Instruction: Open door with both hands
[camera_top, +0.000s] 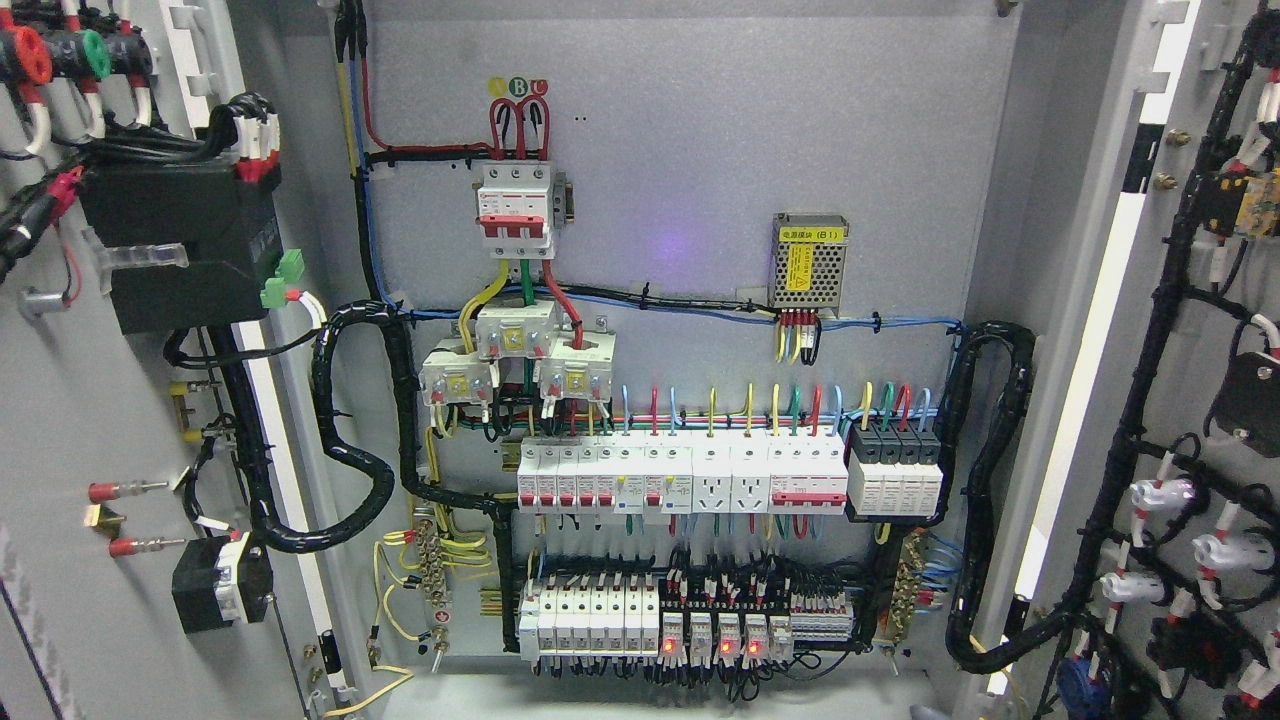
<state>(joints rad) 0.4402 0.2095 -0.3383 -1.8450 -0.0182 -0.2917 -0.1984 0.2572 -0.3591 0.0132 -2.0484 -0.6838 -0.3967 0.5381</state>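
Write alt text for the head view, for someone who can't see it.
An electrical cabinet stands wide open, its left door and right door swung out to show their wired inner faces. The grey back panel holds rows of circuit breakers, coloured wiring and a small power supply. No robot hand is in view.

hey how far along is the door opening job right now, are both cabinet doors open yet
Both look done: the left door and right door are swung wide, their wired inner faces showing, and the back panel with its breaker rows is fully exposed. Nothing is in hand; neither robot hand is in view. Apparently nothing is left to open.
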